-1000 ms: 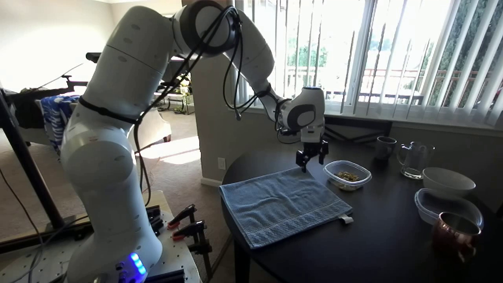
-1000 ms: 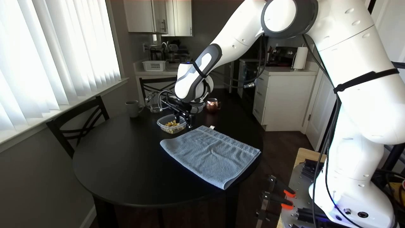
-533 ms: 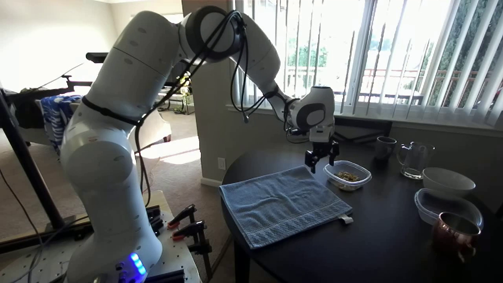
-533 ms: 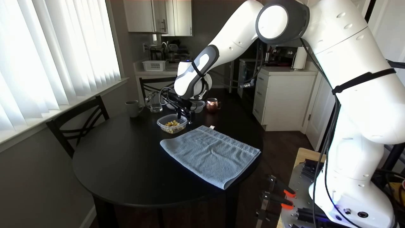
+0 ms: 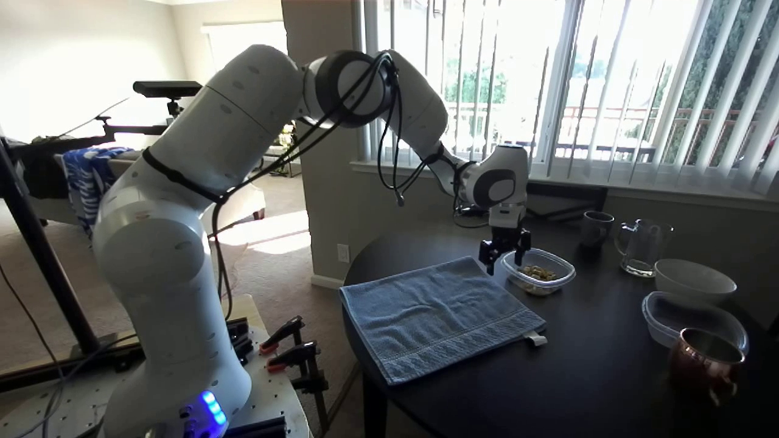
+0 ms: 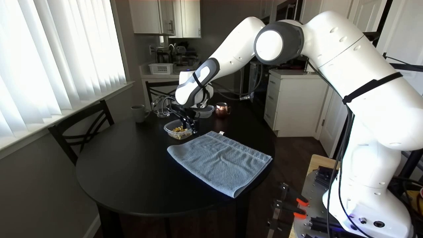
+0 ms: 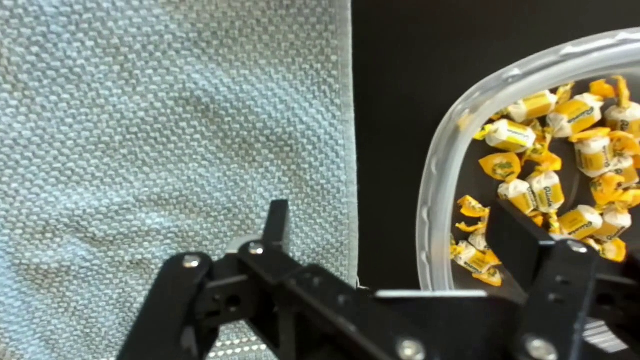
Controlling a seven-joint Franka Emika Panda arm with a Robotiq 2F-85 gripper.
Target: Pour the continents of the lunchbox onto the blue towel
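The black end effector is spread wide and points down. Its two fingers are well apart. In the wrist view, one shows over the blue towel, and the tip of the other shows over the inside of the lunchbox. The side of the lunchbox is in the gap between them. I cannot tell if a finger touches it.

The lunchbox is clear plastic and stands upright on the dark table. Lots of little candies in yellow and white wrappers lie in it. The blue towel is just beside it, with a strip of table between. The towel has some soft bumps, and a white tag pokes out at one corner.

A big white arm reaches over the table. In an exterior view, more things stand apart from the lunchbox: a gray mug, a glass mug, a white bowl, another clear box and a shiny copper mug.
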